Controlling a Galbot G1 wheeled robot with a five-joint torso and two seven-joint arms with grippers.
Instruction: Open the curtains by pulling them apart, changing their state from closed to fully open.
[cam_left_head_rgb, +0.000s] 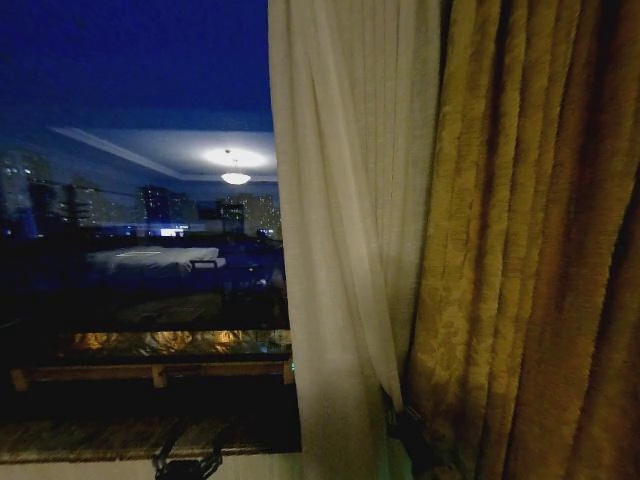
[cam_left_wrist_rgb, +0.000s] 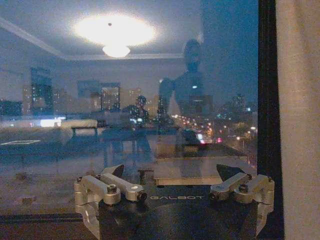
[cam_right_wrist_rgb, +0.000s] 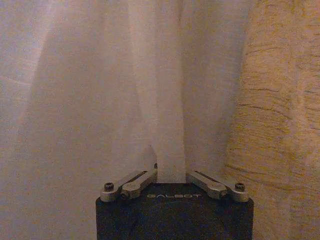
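The right hand pinched a fold of the thin, cream-white, pleated curtain, which hung right in front of it, with the thick golden-brown patterned drape just beside it. The left hand was spread wide and held nothing, facing the dark glass window, with the curtain's edge off to one side.

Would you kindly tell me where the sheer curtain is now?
In the head view the sheer curtain hangs right of centre, between the bare window and the golden drape.
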